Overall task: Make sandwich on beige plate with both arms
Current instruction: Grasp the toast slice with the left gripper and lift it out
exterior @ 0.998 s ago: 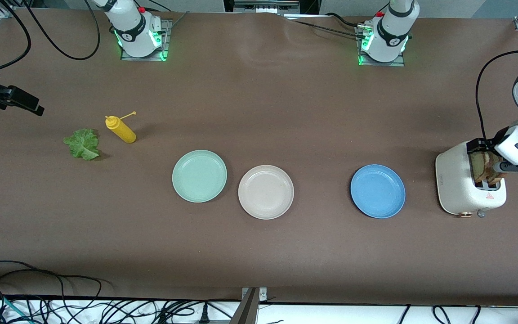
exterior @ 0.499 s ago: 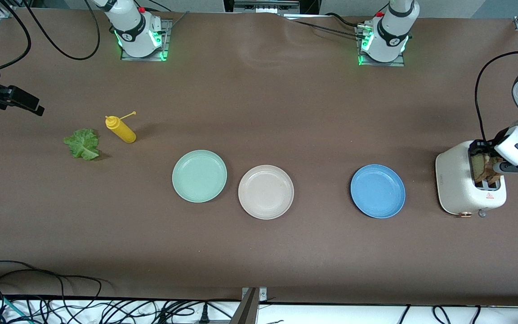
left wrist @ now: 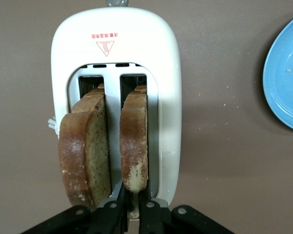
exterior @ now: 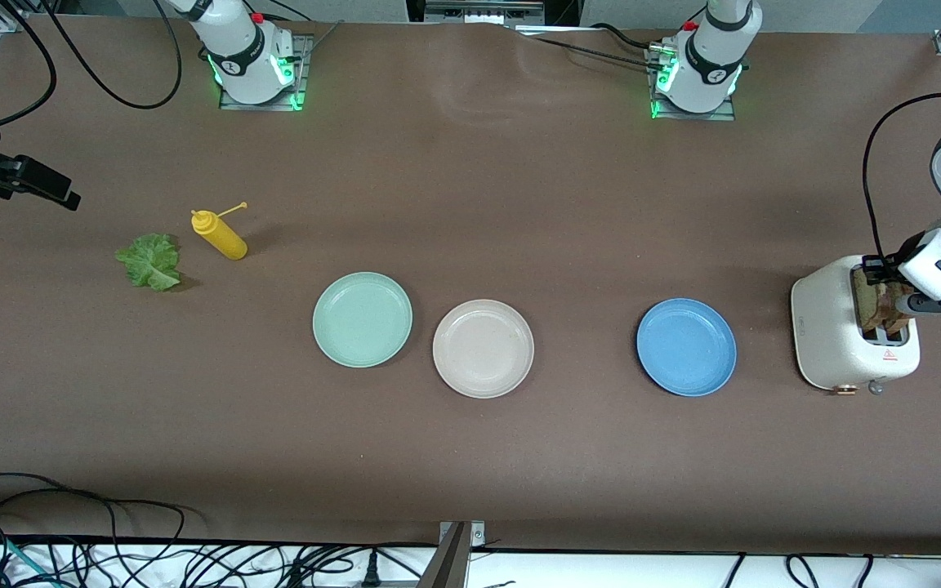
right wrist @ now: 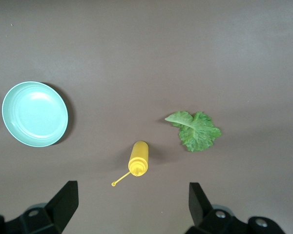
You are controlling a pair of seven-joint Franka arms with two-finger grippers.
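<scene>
The left gripper (left wrist: 132, 214) is down at the top of the white toaster (exterior: 834, 327), which stands at the left arm's end of the table. Its two black fingers (left wrist: 147, 212) are squeezed tight on the edge of one bread slice (left wrist: 134, 146) that sticks up out of its slot. A second bread slice (left wrist: 85, 148) stands in the slot right beside it (nothing is holding that one). Both slices are brown with darker crusts and are upright in the toaster.

The right gripper (right wrist: 132, 204) hangs in the air at the right arm's end of the table, over the bare table beside the yellow squeeze bottle (exterior: 221, 235). Its fingers (right wrist: 66, 200) are spread wide apart and hold nothing. That arm waits.

The beige plate (exterior: 483, 349) sits near the middle of the table with nothing on it. The mint-green plate (exterior: 362, 319) is just beside it, toward the right arm's end. The blue plate (exterior: 686, 347) lies between the beige plate and the toaster, apart from both.

The lettuce leaf (exterior: 149, 260) lies flat on the table near the yellow bottle, and the bottle stands upright with its thin cap strap sticking out.
</scene>
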